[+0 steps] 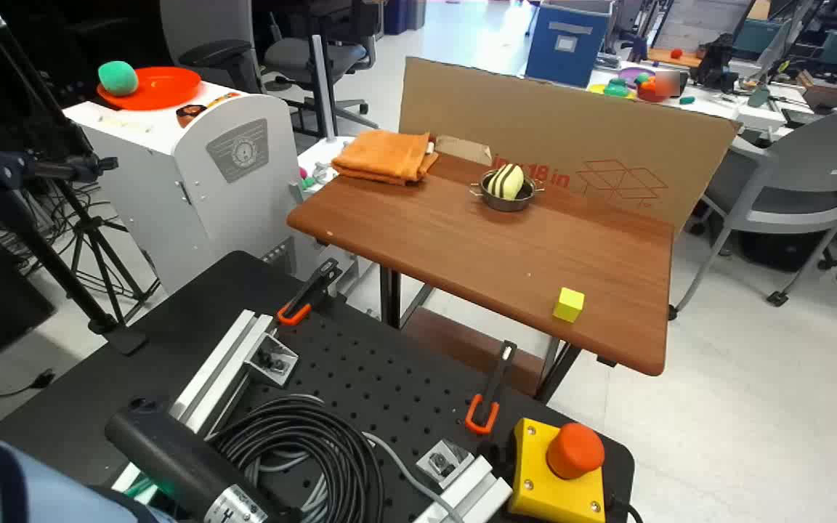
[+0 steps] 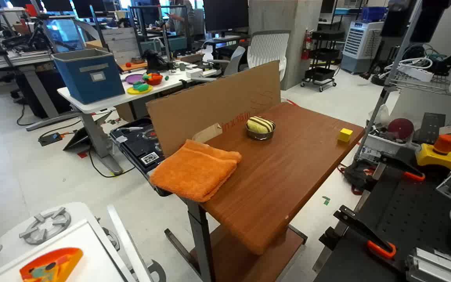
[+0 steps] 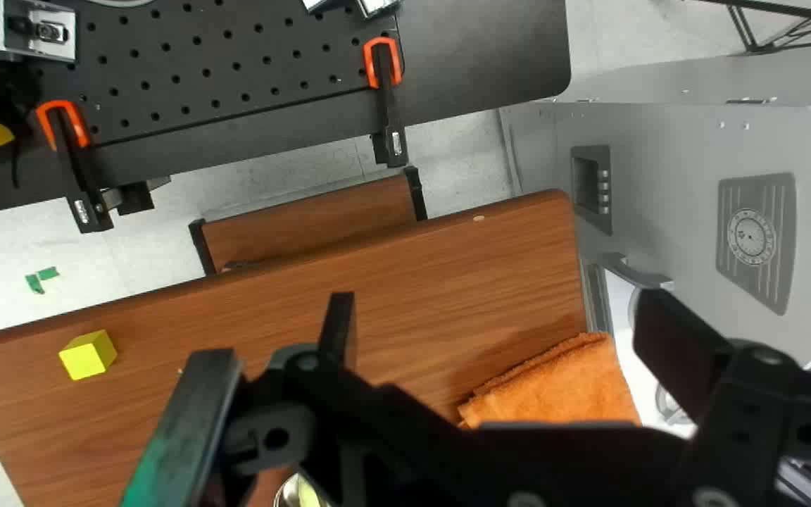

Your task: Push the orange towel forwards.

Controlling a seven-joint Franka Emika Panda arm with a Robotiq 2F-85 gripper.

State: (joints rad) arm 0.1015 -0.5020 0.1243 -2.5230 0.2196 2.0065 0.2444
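Gripper (image 3: 493, 331) stood with fingers (image 3: 680, 352) wide apart; framed between them in the wrist view, fuzzy orange towel (image 3: 564, 387), folded squarish, lay partly hidden on wood-grained tabletop (image 3: 448, 282), crisp-edged yellow cube (image 3: 87, 355) outside the gap.

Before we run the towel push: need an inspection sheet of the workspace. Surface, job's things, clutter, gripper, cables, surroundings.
Surface: brown table, with a cardboard panel standing along one long edge.
Job's things: orange towel folded, slightly rumpled, at one end of the table beside the panel; seems to overhang slightly.
Clutter: striped ball in a metal pot; yellow cube near the edge facing the black bench.
Gripper: jaws apart, nothing seen held.
Cables: black cable coil on the bench.
Surroundings: yellow box with an orange-red button on the bench; white unit beyond the towel's end, bearing a red-orange plate and a green ball.
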